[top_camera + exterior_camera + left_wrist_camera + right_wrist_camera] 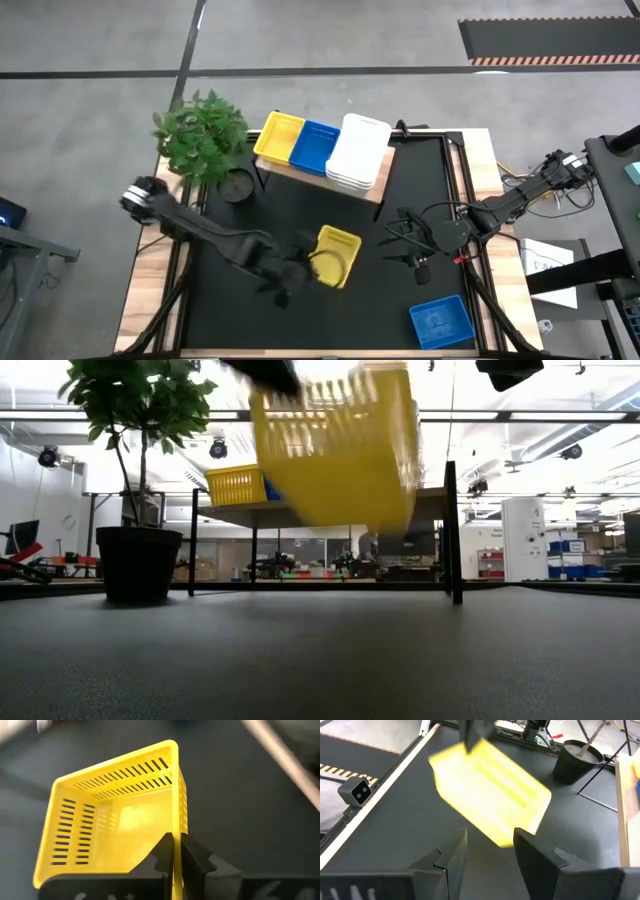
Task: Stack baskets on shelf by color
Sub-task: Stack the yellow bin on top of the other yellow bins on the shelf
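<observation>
**Yellow basket pinched by its rim, clear of the table**

We have the left gripper (176, 851) clamped tight on one thin side wall of a shallow yellow slotted plastic basket (337, 255), which hangs tilted above the middle of the table, near the front. The low view shows it lifted, its underside well off the surface.

We judge this basket light and fairly stiff, though the slotted wall is thin and may flex or swing under a one-sided pinch. The smooth plastic could slip, so the rim, where the wall is firmest, looks the right place to hold.

Our right gripper (489, 851) hovers just to the right of the basket with its fingers spread wide and nothing between them.

The light-brown wood-grain shelf on thin dark legs (375, 190) stands at the far side, carrying a yellow basket (277, 137), a blue basket (315, 146) and a stack of white baskets (356, 152). One more blue basket (440, 322) lies at the near right corner.

The black table top (420, 180) looks matte and flat. A potted green plant (203, 138) stands at the far left, close to the shelf. Beyond lies an open workshop floor.
</observation>
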Robot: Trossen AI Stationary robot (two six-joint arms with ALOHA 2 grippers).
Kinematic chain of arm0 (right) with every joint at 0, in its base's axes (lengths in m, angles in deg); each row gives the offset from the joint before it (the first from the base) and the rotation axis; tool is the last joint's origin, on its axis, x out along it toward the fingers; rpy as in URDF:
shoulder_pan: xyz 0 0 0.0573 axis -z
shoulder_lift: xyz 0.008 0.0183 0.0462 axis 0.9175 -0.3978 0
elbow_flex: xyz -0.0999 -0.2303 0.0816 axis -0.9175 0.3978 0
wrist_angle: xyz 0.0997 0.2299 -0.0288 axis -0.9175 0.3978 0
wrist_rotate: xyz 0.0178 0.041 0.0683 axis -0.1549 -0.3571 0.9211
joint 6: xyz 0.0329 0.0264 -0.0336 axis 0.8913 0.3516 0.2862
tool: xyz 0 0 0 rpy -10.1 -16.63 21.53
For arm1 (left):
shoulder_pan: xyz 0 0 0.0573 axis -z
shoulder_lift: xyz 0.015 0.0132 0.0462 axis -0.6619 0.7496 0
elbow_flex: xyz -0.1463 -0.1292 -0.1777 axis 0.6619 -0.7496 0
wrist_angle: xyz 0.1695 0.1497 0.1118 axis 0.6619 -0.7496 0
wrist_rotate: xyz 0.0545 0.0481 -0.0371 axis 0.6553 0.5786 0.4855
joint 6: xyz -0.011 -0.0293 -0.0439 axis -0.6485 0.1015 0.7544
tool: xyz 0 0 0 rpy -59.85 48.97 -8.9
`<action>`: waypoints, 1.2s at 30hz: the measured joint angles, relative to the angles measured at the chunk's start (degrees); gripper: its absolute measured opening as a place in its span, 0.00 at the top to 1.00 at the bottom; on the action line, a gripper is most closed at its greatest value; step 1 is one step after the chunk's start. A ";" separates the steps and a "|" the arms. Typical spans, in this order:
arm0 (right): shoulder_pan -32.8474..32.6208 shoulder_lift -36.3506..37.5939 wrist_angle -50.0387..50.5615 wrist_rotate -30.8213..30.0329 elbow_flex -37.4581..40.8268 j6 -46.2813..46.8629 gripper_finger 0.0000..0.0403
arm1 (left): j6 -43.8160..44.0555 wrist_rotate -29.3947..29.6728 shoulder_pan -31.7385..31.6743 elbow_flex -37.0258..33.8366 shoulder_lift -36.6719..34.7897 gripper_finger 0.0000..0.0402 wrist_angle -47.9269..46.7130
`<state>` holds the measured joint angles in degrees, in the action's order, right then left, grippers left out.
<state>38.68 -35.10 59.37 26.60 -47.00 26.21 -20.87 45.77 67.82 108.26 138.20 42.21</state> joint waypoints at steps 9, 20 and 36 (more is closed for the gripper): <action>0.00 -0.25 -0.10 0.00 0.00 -0.16 0.62 | -16.63 11.04 3.11 -0.25 -17.73 1.00 -7.69; 0.00 -0.25 -0.19 0.00 0.00 -0.17 0.63 | -16.58 24.23 -1.00 -7.17 -31.86 1.00 -8.72; 0.00 -0.25 -0.24 0.00 -0.02 -0.51 0.63 | -20.05 22.89 -16.87 -12.20 -36.59 1.00 -8.62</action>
<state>38.68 -35.35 59.13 26.60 -47.02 25.70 -40.92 68.67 50.95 96.06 101.61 33.59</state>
